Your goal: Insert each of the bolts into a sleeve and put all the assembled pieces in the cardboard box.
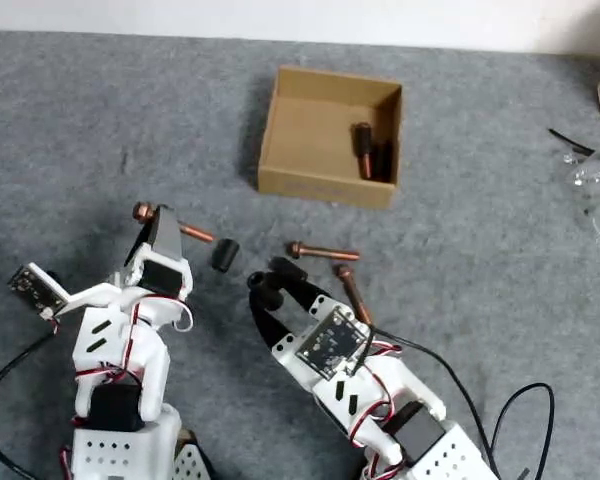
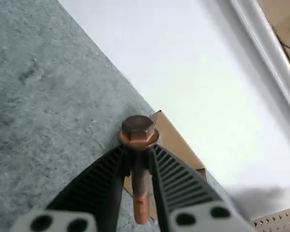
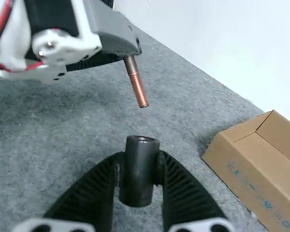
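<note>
Right gripper (image 3: 138,163), sleeve (image 3: 137,176); assembly (image 1: 363,150) in box (image 1: 320,186)

No text, number or sign can be read anywhere; the cardboard box (image 3: 241,162) carries faint blue print on its outer wall in the right wrist view; the marks are too small and blurred to make out.

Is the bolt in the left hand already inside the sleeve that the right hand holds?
No, the tip of the bolt hangs apart from the open end of the sleeve, with a clear gap between them.
</note>
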